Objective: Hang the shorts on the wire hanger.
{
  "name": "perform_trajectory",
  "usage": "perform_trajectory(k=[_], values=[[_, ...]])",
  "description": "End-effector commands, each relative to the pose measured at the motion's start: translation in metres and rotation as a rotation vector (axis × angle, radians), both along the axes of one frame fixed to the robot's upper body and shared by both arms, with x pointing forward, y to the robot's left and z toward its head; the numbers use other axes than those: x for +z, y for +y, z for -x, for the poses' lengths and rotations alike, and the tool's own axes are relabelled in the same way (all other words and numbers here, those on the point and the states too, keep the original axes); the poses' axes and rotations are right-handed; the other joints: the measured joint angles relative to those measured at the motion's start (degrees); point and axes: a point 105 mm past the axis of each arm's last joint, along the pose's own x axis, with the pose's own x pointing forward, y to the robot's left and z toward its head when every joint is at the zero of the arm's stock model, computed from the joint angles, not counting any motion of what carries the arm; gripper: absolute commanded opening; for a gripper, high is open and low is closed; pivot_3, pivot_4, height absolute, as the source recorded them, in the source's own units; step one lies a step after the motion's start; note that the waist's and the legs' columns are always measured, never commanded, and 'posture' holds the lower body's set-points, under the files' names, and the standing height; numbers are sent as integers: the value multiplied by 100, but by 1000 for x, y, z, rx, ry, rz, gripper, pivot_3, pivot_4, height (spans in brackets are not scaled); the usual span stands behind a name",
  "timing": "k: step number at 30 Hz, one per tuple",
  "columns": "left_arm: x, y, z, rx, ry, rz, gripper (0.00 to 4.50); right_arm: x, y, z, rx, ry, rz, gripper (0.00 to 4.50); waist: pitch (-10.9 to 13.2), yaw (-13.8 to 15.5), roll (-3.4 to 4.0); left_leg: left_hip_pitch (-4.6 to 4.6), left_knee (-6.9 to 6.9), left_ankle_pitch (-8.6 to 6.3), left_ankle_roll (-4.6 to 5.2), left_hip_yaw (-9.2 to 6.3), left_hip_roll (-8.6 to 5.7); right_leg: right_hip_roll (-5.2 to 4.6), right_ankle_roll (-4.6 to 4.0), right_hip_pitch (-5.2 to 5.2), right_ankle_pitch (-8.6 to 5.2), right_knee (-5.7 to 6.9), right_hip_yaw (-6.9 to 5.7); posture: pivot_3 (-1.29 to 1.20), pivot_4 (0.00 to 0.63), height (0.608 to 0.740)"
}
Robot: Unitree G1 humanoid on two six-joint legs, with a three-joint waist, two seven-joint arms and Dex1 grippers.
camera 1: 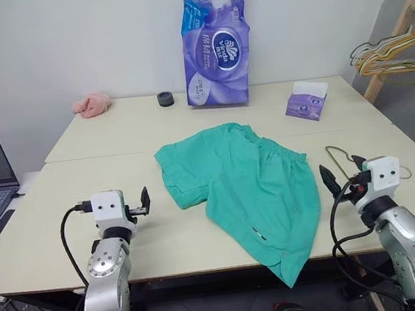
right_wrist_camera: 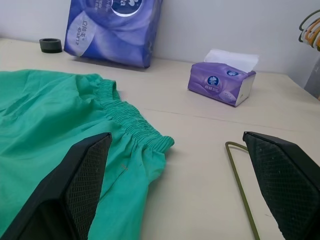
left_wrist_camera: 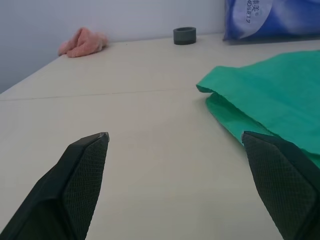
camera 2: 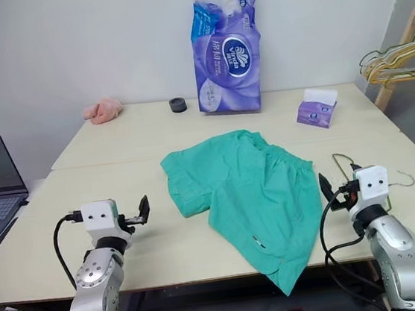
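Shorts: the teal-green soft cloth shorts (camera 1: 245, 189) lie flat at the middle of the pale table (camera 1: 114, 128), gathered waistband running toward two o'clock, one leg spilling over the near edge at six.
Hanger: the thin olive-grey wire hanger (camera 1: 337, 157) lies on the table at three o'clock from the shorts' centre, just beside the waistband end and partly behind the right arm; how its hook lies I cannot tell.
Left pincer: the left pincer (left_wrist_camera: 175, 150) hovers at eight o'clock of the shorts, black fingers spread wide, nothing between them, bare table ahead.
Right pincer: the right pincer (right_wrist_camera: 177, 150) waits at four o'clock, also spread wide and empty, waistband and hanger wire both right in front of it.
Step in hand: by my reading, the opening reach, with nothing gripped yet.
Doing it well: the right side looks best placed for the hanger; a thin wire lying flat wants a low, level approach and a pinch across one straight run, not near the bend.
Cloth side: the left could take the waistband, where the gathered elastic gives a thick fold to bite.
Watch for: the overhanging leg may drag the whole garment off if it is tugged toward six.
Clutter: the purple tissue pack (camera 1: 215, 46), the small tissue box (camera 1: 306, 101), the pink cloth (camera 1: 91, 104) and the black ring (camera 1: 165, 99) sit well apart at the far side.
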Motion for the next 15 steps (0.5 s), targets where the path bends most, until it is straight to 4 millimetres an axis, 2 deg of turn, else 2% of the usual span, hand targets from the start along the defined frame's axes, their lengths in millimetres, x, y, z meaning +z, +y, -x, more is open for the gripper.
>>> perform_trajectory(k=[1,15], values=[[17,-2,-3,-18,-71,-24,4500,19,3,-1,6,-67,13,4481,0,0,0,0,0,0,0,0,0,0,0,0,0,0,0,101,0,740],[11,0,-1,-1,-43,-7,4500,18,6,-1,27,-64,27,4481,0,2,0,0,0,0,0,0,0,0,1,0,0,0,-1,104,0,740]])
